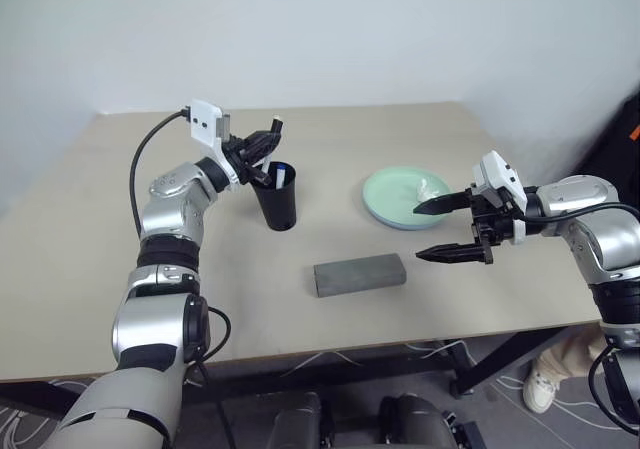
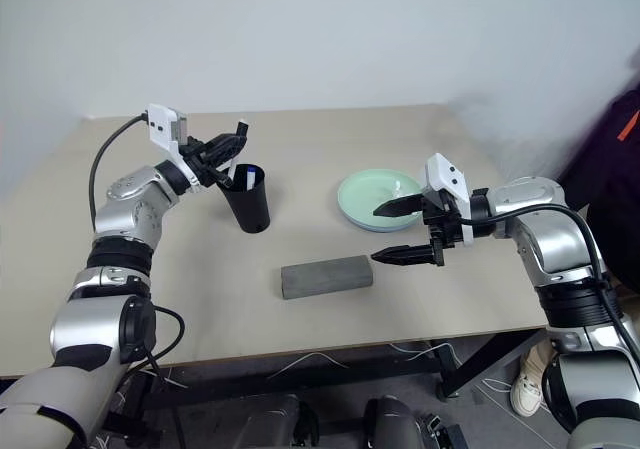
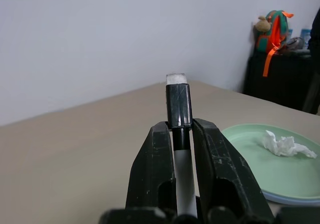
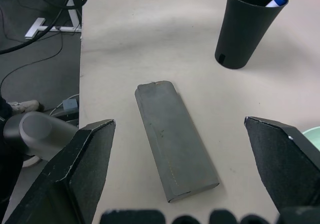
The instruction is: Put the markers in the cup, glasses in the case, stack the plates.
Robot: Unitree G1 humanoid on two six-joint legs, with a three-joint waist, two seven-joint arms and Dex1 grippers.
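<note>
The black-capped marker [image 3: 179, 115] is clamped in the left gripper [image 1: 262, 147] just above the cup [image 1: 275, 197], where the blue marker [image 1: 284, 176] already stands. It should be tipped upright over the rim before release. The right gripper [image 1: 447, 229] is spread wide near the case [image 1: 359, 274].

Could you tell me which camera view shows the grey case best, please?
The right wrist view: the grey case lies shut, large and whole between the open right gripper. Both eye views show it small, mid-table.
</note>
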